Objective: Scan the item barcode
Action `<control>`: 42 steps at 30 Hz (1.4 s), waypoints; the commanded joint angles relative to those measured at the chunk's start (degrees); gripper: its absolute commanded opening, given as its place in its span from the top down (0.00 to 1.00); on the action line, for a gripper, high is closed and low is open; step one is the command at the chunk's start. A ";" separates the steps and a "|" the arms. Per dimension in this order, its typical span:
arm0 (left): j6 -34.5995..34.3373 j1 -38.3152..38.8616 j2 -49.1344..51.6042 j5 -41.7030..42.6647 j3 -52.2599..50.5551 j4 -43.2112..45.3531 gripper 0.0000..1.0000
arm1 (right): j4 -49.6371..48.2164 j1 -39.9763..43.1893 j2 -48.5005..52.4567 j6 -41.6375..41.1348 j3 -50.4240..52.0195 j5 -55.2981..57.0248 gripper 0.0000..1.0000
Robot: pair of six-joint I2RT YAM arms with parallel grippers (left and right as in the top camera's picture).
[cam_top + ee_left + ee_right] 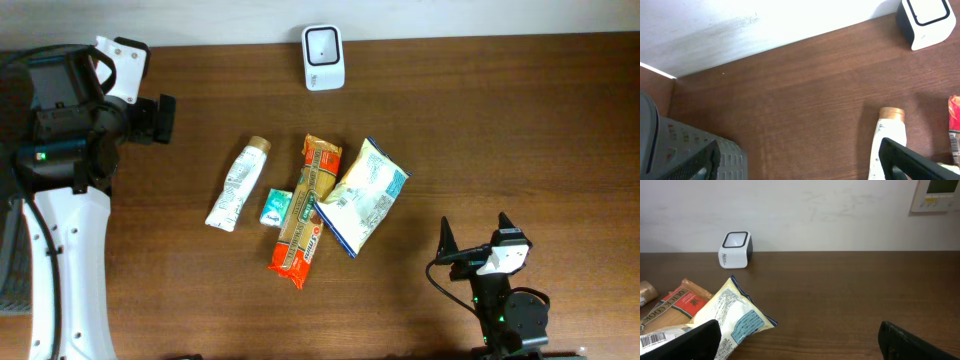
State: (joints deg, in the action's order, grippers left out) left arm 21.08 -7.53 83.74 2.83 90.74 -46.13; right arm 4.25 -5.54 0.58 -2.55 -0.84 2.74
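On the brown table (540,140), four things wait to be scanned

Near the middle of the overhead view lie a white tube (237,184), a small green box (277,207), a long pasta packet (307,210) and a blue and white bag (363,193), all close together. The scanner (323,57) stands at the top middle, well apart from them. I cannot tell which thing should go first.

At the upper left, the left pincer (799,152) is spread wide and holds nothing. At the lower right, the right pincer (474,238) is spread wide too, with nothing in it.

The bag looks light, soft and crinkly, so it may slip; I would pinch it at a flat edge. The pasta packet looks stiffer, and the pasta inside could snap, so a gentle hold around its middle seems best. A barcode shows at the lower left of the right wrist view, probably on the blue and white bag, so the fingers should keep off it
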 commanded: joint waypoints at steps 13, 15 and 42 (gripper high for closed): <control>0.90 -0.20 -0.83 0.83 0.87 -0.02 0.01 | -4.81 0.37 -0.37 2.36 0.52 -5.55 0.01; 0.92 -0.20 -0.83 0.83 0.87 -0.02 0.01 | -5.14 0.37 1.01 2.36 -1.51 -12.55 0.01; 0.90 -0.20 -0.83 0.83 0.87 -0.02 0.01 | 58.38 3.37 128.98 51.84 -97.74 -44.72 0.05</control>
State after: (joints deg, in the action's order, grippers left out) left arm 21.47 -7.53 83.57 3.05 90.78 -46.28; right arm 61.39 -2.42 126.78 45.52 -97.71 -37.17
